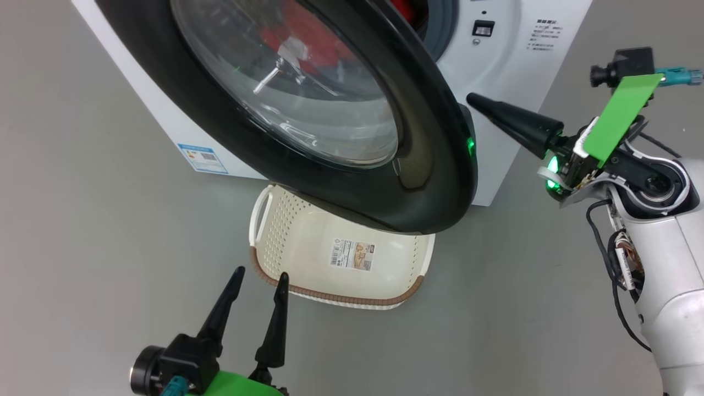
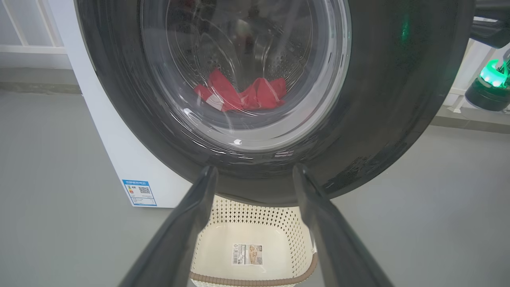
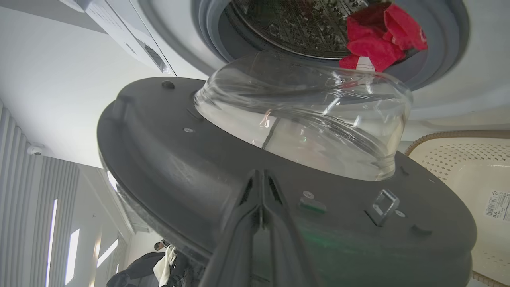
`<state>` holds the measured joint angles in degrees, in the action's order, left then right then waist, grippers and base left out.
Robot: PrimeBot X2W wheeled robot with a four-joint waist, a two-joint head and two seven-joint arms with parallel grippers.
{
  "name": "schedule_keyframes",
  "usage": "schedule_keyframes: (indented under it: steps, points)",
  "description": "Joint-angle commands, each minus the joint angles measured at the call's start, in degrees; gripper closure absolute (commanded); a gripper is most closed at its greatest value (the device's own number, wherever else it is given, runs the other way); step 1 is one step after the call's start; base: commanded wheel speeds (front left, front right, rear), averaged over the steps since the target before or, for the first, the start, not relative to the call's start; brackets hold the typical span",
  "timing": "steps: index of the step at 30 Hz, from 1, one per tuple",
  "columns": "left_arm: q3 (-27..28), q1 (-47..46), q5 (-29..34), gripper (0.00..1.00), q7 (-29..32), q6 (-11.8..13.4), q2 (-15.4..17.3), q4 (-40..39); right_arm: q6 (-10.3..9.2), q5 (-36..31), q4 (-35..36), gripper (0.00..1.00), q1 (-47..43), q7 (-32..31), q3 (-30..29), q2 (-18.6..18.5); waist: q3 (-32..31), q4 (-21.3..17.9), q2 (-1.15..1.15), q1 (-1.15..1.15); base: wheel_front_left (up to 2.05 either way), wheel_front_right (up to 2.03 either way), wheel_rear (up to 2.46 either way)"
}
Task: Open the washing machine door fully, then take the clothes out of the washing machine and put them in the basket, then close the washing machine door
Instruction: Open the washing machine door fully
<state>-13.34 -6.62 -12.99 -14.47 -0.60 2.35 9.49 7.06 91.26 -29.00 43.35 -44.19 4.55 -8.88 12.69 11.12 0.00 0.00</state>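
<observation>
**Door ajar, clothes in the drum**

The washing machine door stands partly open, swung out from the washing machine towards the near side, with its free edge on the right. The clothes lie in a red heap at the bottom of the steel drum, seen through the door's glass bowl from the left wrist and directly past the glass from the right wrist. The basket sits on the grey floor just in front of the machine; its far part lies under the door's black rim and nothing is in it.

The right fingers are pressed together into one point. Their tip is at the door's right edge, on its inner face; whether it touches cannot be told. The left fingers are spread wide apart and hold nothing, low at the near left, pointing at the basket's near left corner. A blue label marks the machine's lower left front.
</observation>
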Motion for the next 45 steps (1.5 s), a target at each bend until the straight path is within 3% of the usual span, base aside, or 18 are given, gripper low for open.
schedule_keyframes:
  steps: [1,21,37,45]
  points:
    - [1.99,0.52,0.16,0.0,-0.52,-0.17,0.53,-1.56,0.43,-0.57,1.62,0.0,-0.71,0.46,0.21,0.41,-0.09,-0.21,0.0,0.0,0.0,0.0,0.0]
    - [6.52,2.9,1.21,0.0,-0.52,-1.67,0.53,-0.98,0.43,-4.51,4.06,0.0,-17.25,10.31,-0.04,-1.93,-2.79,-4.56,0.0,0.0,0.0,0.0,0.0]
    - [9.33,5.8,1.54,0.0,-0.52,-2.2,0.53,-0.36,0.43,-5.87,6.33,0.0,-31.28,17.84,2.3,-0.73,-5.42,-8.05,0.0,0.0,0.0,0.0,0.0]
    - [10.02,6.19,1.38,0.0,-0.52,-2.1,0.53,-0.14,0.43,-12.35,8.83,0.0,-35.43,28.34,7.0,-3.96,-5.56,-9.44,0.0,0.0,0.0,0.0,0.0]
